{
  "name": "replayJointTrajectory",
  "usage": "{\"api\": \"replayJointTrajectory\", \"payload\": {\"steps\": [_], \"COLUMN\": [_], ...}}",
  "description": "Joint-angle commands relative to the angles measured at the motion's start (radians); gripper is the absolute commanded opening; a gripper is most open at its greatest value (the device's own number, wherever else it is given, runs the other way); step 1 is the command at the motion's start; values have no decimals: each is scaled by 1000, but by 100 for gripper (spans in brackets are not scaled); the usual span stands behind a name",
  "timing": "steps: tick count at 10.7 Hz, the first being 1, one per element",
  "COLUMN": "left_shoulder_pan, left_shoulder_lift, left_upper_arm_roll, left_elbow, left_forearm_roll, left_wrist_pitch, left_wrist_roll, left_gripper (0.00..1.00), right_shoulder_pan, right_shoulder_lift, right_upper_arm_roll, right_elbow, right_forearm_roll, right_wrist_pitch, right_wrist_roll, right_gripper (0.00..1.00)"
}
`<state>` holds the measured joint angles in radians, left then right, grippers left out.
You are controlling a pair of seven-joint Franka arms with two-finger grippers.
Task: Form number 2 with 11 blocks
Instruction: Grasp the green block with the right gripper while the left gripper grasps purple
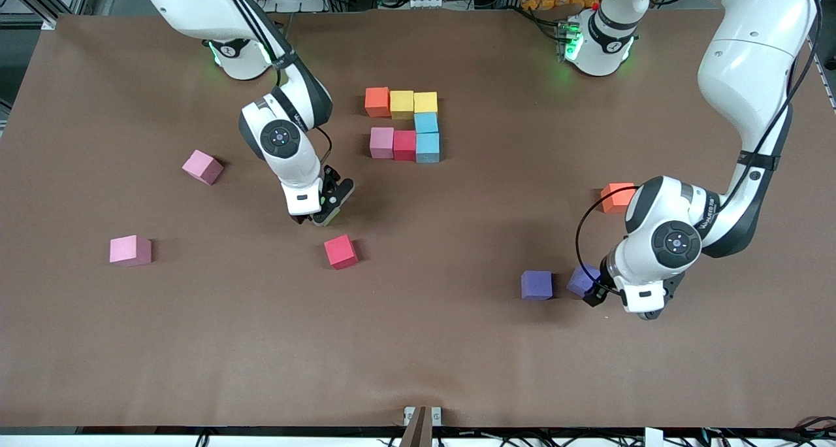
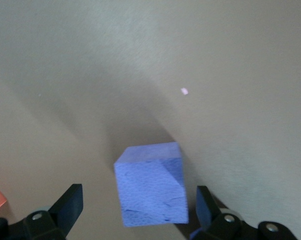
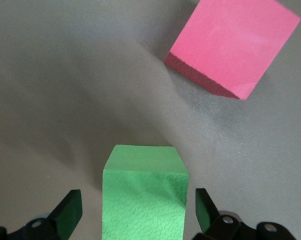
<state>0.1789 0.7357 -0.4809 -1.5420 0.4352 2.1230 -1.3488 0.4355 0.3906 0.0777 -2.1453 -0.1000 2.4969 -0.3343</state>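
Nearest the front-camera edge: two purple blocks, toward the left arm's end of the surface (image 1: 418, 362). The free purple block (image 1: 537, 285) sits alone; just beside it, the second purple block (image 1: 582, 280) is half covered by the left arm's wrist.

Left claw (image 2: 139, 207): above that second purple block, fingers (image 2: 70, 205) spread, one on each side, gaps visible both sides. No contact seen. Block rests on the surface.

Next row back: loose red block (image 1: 341, 251) near mid-surface; a pink block (image 1: 130, 250) well apart, toward the right arm's end.

Right claw (image 3: 138, 210): low over the surface just farther than the loose red block, fingers (image 3: 69, 212) spread on both sides of the green block (image 3: 143, 197). Gaps on both sides; not pinched. In the front view only a sliver of green shows under the claw.

Farther: loose orange block (image 1: 616, 197) beside the left arm's forearm; a second pink block (image 1: 202, 166), turned askew, toward the right arm's end.

Farthest: partial number 2 (image 1: 406, 125), mid-surface toward the bases' edge. Farthest row: orange, yellow, yellow. One light blue under the end yellow. Nearest row: pink, red, light blue. All seven cubes touching.
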Motion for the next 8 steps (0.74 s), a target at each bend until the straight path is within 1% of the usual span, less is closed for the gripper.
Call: {"api": "replayJointTrajectory", "payload": {"steps": [1, 3, 4, 6, 8], "left_shoulder_pan": [5, 2, 1, 5, 5], "left_shoulder_lift": [-24, -21, -16, 4, 19], "left_upper_arm_roll": [-5, -8, -8, -7, -5], "left_elbow": [-29, -24, -26, -30, -24], "left_forearm_roll": [11, 8, 8, 7, 7], "left_wrist_pitch": [-8, 9, 31, 75, 103], "left_wrist_roll": [-78, -81, -82, -107, -109], "left_gripper": [100, 100, 100, 100, 100], "right_shoulder_pan": [-6, -8, -9, -17, -20], "right_shoulder_lift": [14, 30, 34, 40, 45], "right_upper_arm_roll": [10, 10, 8, 8, 8], "right_elbow": [-1, 1, 1, -1, -2], "right_forearm_roll": [-4, -4, -4, -4, -6], "right_wrist_pitch": [14, 30, 42, 54, 54], "right_wrist_roll": [15, 15, 17, 17, 17], "right_gripper": [100, 100, 97, 83, 83]}}
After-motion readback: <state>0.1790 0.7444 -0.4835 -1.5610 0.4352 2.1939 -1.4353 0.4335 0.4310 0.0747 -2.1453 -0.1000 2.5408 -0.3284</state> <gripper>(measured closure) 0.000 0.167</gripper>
